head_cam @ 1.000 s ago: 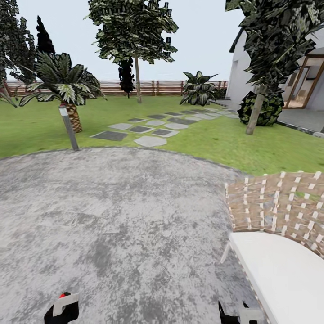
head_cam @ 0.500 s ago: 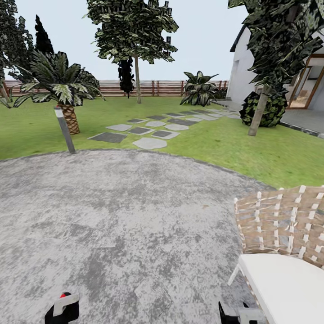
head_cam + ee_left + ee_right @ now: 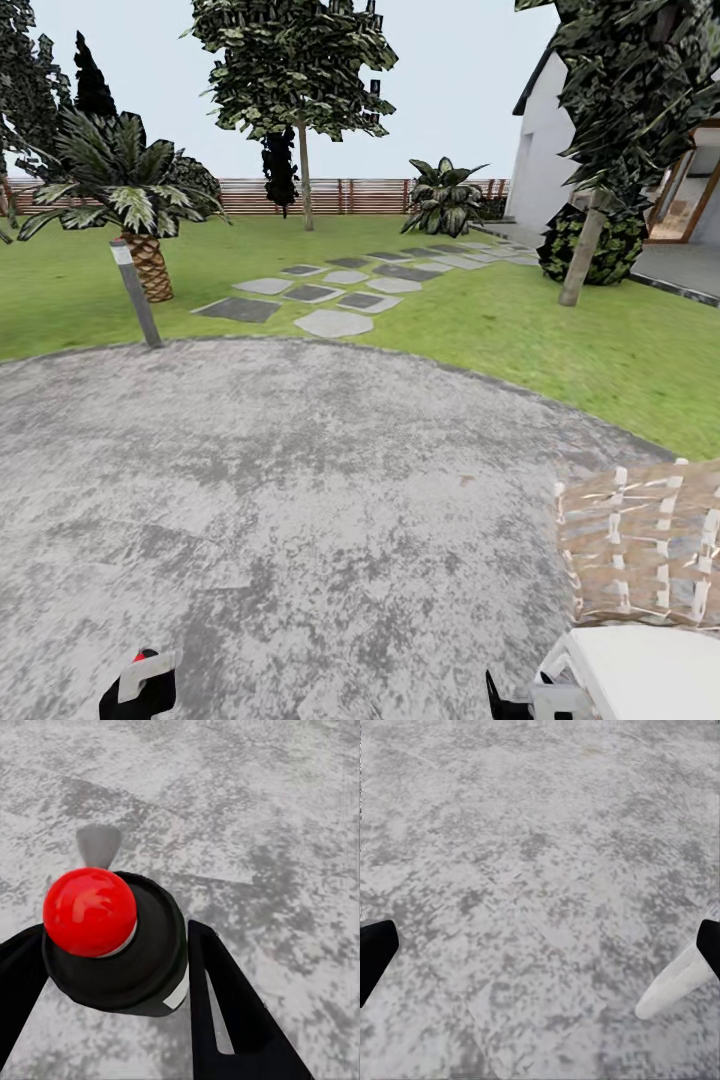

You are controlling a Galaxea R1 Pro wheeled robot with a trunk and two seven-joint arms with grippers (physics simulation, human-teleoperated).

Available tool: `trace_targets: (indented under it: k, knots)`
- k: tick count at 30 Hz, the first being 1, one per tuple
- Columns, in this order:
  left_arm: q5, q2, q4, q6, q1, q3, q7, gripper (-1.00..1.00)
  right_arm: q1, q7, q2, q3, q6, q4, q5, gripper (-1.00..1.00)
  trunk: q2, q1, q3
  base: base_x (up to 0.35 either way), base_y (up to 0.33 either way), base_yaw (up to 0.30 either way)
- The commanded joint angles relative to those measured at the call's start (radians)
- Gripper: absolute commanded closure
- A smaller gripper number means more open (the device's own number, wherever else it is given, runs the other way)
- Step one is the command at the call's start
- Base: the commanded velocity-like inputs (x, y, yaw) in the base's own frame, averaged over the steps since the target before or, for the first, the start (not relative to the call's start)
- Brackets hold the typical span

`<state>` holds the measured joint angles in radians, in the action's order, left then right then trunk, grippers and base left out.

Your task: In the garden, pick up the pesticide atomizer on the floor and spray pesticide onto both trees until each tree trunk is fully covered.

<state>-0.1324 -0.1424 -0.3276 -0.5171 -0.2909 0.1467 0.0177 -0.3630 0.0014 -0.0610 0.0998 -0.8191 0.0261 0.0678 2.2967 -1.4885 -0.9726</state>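
Note:
The pesticide atomizer (image 3: 142,960), a black body with a glossy red ball on top, sits between the black fingers of my left gripper (image 3: 116,937), which is shut on it. In the head view its red tip (image 3: 139,657) peeks above my left gripper (image 3: 140,690) at the bottom edge. My right gripper (image 3: 540,952) hangs open over the grey mottled floor (image 3: 300,480), low at the bottom right (image 3: 525,695). One tree's pale trunk (image 3: 303,175) stands far across the lawn. The other trunk (image 3: 583,255) leans at the right near the house.
A wicker bench (image 3: 640,545) with a white cushion (image 3: 650,670) stands close at the lower right, and a white leg (image 3: 675,982) lies near my right gripper. A thin lamp post (image 3: 135,295), a short palm (image 3: 140,200) and stepping stones (image 3: 330,322) lie beyond the paving's curved edge.
The whole head view has shifted: the bench has slid toward the lower right corner and the right tree toward the right edge. Both grippers keep their places in the picture.

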Motion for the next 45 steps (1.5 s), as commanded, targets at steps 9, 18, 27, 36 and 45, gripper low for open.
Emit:
trace_targets:
  k: [9, 18, 27, 36, 45]
  knots:
    - [-0.009, 0.0, 0.001, -0.001, -0.001, -0.002, 0.001, 1.0, -0.001, 0.0, 0.001, 0.008, -0.003, -0.001, 0.007, -1.0, 0.0, 0.0, -0.001, 0.297, 0.184, 0.0]
    - [-0.009, 0.0, 0.001, -0.001, -0.001, -0.002, -0.002, 1.0, -0.001, 0.0, 0.001, 0.008, -0.003, -0.001, 0.007, -1.0, 0.0, 0.0, -0.001, 0.295, 0.188, 0.0]
    - [-0.009, 0.0, 0.001, -0.001, -0.001, -0.002, -0.004, 1.0, -0.001, 0.0, 0.0, 0.008, -0.003, -0.001, 0.007, -1.0, 0.0, 0.0, -0.001, 0.298, 0.184, 0.0]
    - [-0.009, 0.0, 0.001, -0.002, -0.001, -0.002, -0.004, 1.0, -0.001, 0.0, 0.001, 0.008, -0.003, -0.001, 0.007, -1.0, 0.0, 0.0, -0.001, 0.308, 0.156, 0.0]
    - [-0.01, 0.001, 0.001, -0.001, -0.001, -0.003, -0.004, 1.0, -0.001, 0.0, 0.001, 0.008, -0.003, -0.002, 0.007, -1.0, 0.0, 0.0, -0.001, 0.315, 0.142, 0.0]
